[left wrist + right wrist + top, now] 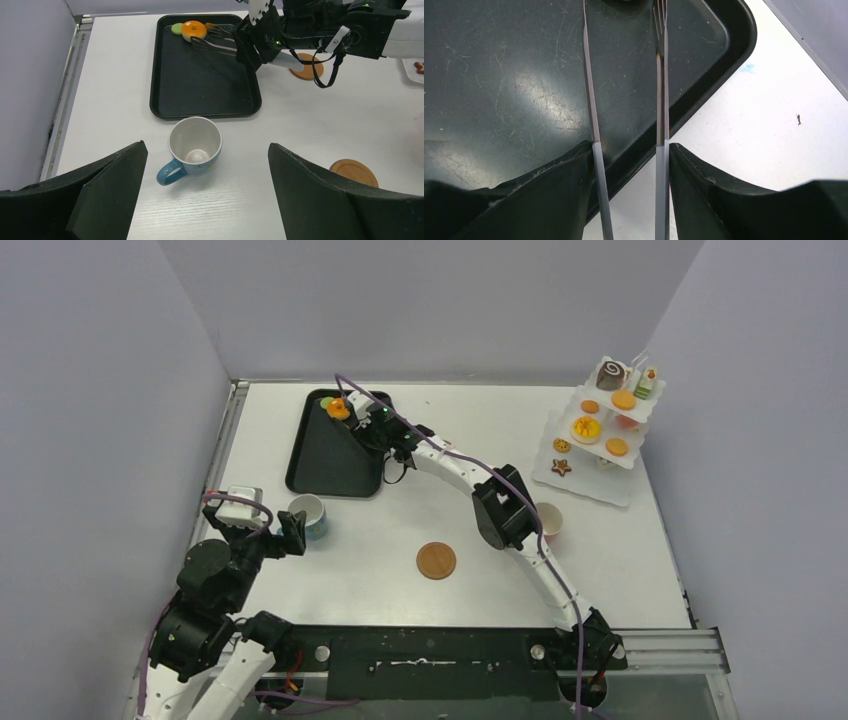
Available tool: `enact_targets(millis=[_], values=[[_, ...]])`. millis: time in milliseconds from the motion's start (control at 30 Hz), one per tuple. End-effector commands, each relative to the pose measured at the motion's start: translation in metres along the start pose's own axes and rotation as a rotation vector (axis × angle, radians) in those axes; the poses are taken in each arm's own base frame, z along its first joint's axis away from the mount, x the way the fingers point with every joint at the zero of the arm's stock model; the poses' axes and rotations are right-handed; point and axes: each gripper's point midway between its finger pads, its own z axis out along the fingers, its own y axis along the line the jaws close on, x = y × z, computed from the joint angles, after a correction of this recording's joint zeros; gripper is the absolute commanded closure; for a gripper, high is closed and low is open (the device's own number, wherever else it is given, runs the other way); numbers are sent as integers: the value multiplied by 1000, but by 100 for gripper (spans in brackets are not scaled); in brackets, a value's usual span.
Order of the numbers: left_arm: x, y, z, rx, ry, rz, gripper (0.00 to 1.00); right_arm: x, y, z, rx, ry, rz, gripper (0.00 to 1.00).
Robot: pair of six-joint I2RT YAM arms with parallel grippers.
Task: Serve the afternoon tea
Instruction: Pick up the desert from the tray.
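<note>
**Left.** The left gripper (pixel 293 534) is hovering high near the left edge of the white table (pixel 470 420), its fingers standing wide apart and holding nothing. The blue cup (pixel 195 145), handled and white inside, is standing upright and empty just ahead of them. It is touching neither finger and is sitting just off the near edge of the black rectangular tray (pixel 330 465). In the tray's far left corner the round orange toy tart (pixel 194 30) is lying against the small green disc (pixel 177 28).

**Centre.** The right gripper (pixel 629 150) is reaching over the tray, its fingers clamped on the two arms of the long metal tongs (pixel 215 40), which are spreading towards the tart. A round brown coaster (pixel 436 561) is lying bare towards the table's near edge.

**Right.** The pink cup (pixel 549 520) is standing beside the right arm's elbow. The white tiered stand (pixel 590 485) in the far right corner is carrying a chocolate swirl roll (pixel 610 373), a cake slice (pixel 646 383), orange tarts and cookies.

**Progress (judged).** The stand is looking largely filled, so most of the serving appears done. The two pieces on the tray and both cups, neither on a coaster, appear to be what is left.

**Obscured.** Whether the tong tips are gripping the tart cannot be told, because the right wrist view is cutting them off. The arm is hiding part of the pink cup. A second coaster (pixel 306 67) is showing only behind that arm in the left wrist view. The smaller pastries are too small to identify singly.
</note>
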Motion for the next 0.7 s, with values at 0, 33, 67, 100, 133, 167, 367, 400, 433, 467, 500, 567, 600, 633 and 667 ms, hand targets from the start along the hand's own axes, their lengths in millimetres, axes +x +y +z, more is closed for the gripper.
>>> enact_targets(millis=[0, 33, 67, 100, 133, 167, 367, 400, 433, 467, 500, 567, 600, 633, 667], values=[[-15, 0, 2, -5, -51, -6, 10, -46, -19, -6, 62, -116, 28, 46], [-15, 0, 2, -5, -51, -6, 10, -47, -18, -5, 61, -120, 34, 45], [-15, 0, 2, -5, -52, -6, 10, -46, -17, -4, 60, -122, 37, 45], [-16, 0, 2, -6, -53, -6, 10, -46, -17, -3, 58, -125, 39, 45], [-16, 0, 2, -6, -53, -5, 10, -47, -16, -2, 56, -128, 39, 45], [-16, 0, 2, -6, -54, -5, 10, -46, -16, -1, 53, -130, 39, 45], [-15, 0, 3, -8, -49, -4, 10, -45, -13, 6, 44, -140, 43, 44], [-15, 0, 3, -8, -49, -3, 10, -46, -12, 7, 42, -142, 43, 45], [-15, 1, 3, -8, -48, -2, 10, -46, -11, 8, 38, -145, 44, 45], [-15, 0, 3, -8, -49, -2, 10, -47, -10, 8, 32, -146, 43, 44], [-15, 1, 3, -9, -49, -2, 10, -47, -9, 8, 26, -146, 42, 41], [-15, 1, 3, -11, -48, -2, 10, -43, -7, 8, 11, -133, 38, 36], [-15, 1, 3, -11, -48, -2, 10, -42, -6, 7, 5, -126, 37, 34], [-15, 1, 3, -12, -48, -2, 10, -40, -6, 6, 3, -123, 35, 31], [-15, 1, 3, -11, -48, -2, 10, -38, -6, 5, 1, -119, 35, 28]])
